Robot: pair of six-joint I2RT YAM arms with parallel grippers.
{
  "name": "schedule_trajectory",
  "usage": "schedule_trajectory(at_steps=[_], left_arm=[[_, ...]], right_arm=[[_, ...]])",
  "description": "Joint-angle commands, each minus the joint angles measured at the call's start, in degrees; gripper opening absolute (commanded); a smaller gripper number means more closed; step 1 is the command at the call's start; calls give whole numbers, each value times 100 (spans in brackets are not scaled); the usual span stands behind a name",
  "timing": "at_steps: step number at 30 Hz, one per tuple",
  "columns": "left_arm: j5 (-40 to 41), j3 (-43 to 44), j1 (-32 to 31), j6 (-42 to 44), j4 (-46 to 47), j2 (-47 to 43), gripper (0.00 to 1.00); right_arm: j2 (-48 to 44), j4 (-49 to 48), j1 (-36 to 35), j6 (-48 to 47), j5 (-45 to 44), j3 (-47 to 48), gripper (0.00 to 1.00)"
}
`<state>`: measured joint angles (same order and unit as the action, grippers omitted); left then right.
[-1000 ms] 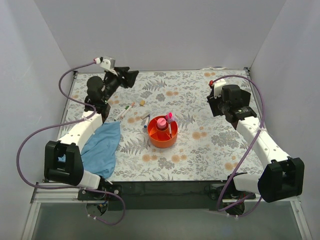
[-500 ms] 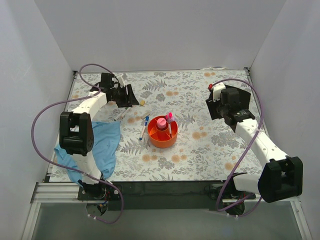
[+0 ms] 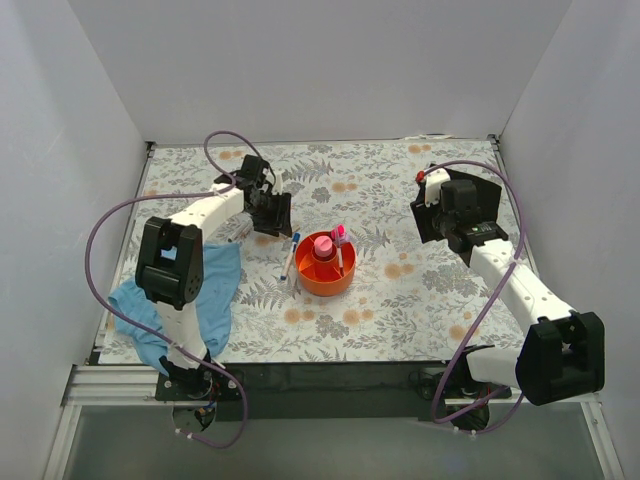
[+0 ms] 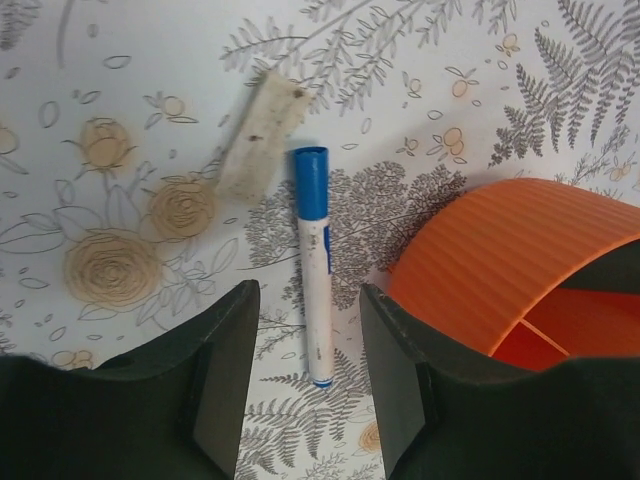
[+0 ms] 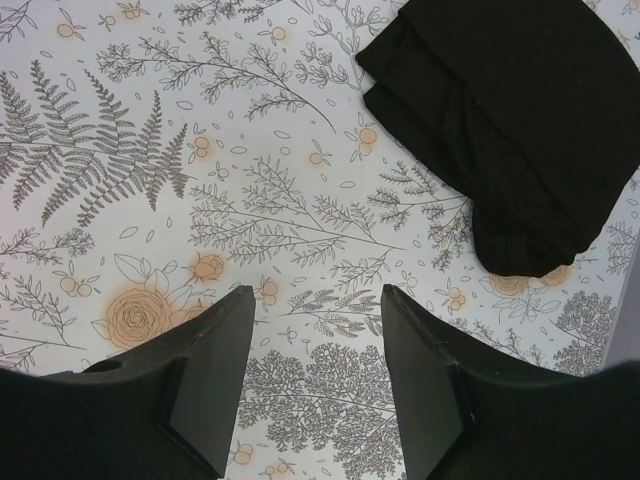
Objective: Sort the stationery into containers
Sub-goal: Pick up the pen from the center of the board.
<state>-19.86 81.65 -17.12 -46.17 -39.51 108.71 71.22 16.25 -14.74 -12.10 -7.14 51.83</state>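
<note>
The round orange organizer (image 3: 325, 272) stands mid-table, with a pink piece (image 3: 323, 245) in its central cup and a pink-and-lilac piece (image 3: 340, 234) and a white pen in its ring. A white pen with a blue cap (image 3: 290, 256) lies just left of it. My left gripper (image 3: 277, 222) hangs open above that pen. In the left wrist view the pen (image 4: 318, 280) lies lengthwise between the fingers of that gripper (image 4: 305, 295). Its cap points away toward a tan block (image 4: 262, 145), and the organizer's wall (image 4: 500, 255) is at right. My right gripper (image 3: 425, 220) is open and empty over bare table.
A large blue cloth (image 3: 195, 290) lies at the left near side, under my left arm. In the right wrist view, my open right gripper (image 5: 315, 300) is over floral tabletop, with a black shape (image 5: 500, 120) at upper right that I cannot identify.
My left arm swung from the back-left corner to the right and nearer, and its gripper is now over the blue-capped pen. The right arm has barely moved.
</note>
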Motion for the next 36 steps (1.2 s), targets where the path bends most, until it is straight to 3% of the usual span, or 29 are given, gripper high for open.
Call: schedule_trajectory(at_steps=[1, 15, 24, 27, 28, 31, 34, 36], left_arm=[[561, 79, -353, 205, -92, -25, 45], [1166, 607, -757, 530, -408, 923, 45], [1696, 335, -933, 618, -461, 977, 43], [1827, 291, -933, 680, -462, 995, 37], [1854, 273, -933, 688, -461, 995, 26], [1837, 246, -924, 732, -444, 942, 11], [1793, 351, -916, 768, -496, 863, 1], [1740, 562, -872, 820, -662, 784, 0]], right_arm=[[-73, -245, 33, 111, 81, -120, 63], [-293, -368, 85, 173, -7, -393, 63], [-319, -412, 121, 190, 19, -499, 63], [-319, -430, 129, 234, 45, -534, 63], [-319, -438, 130, 234, 46, -543, 63], [-319, -456, 138, 243, 63, -525, 63], [-284, -465, 147, 234, 46, -508, 63], [-293, -465, 147, 243, 46, -464, 63]])
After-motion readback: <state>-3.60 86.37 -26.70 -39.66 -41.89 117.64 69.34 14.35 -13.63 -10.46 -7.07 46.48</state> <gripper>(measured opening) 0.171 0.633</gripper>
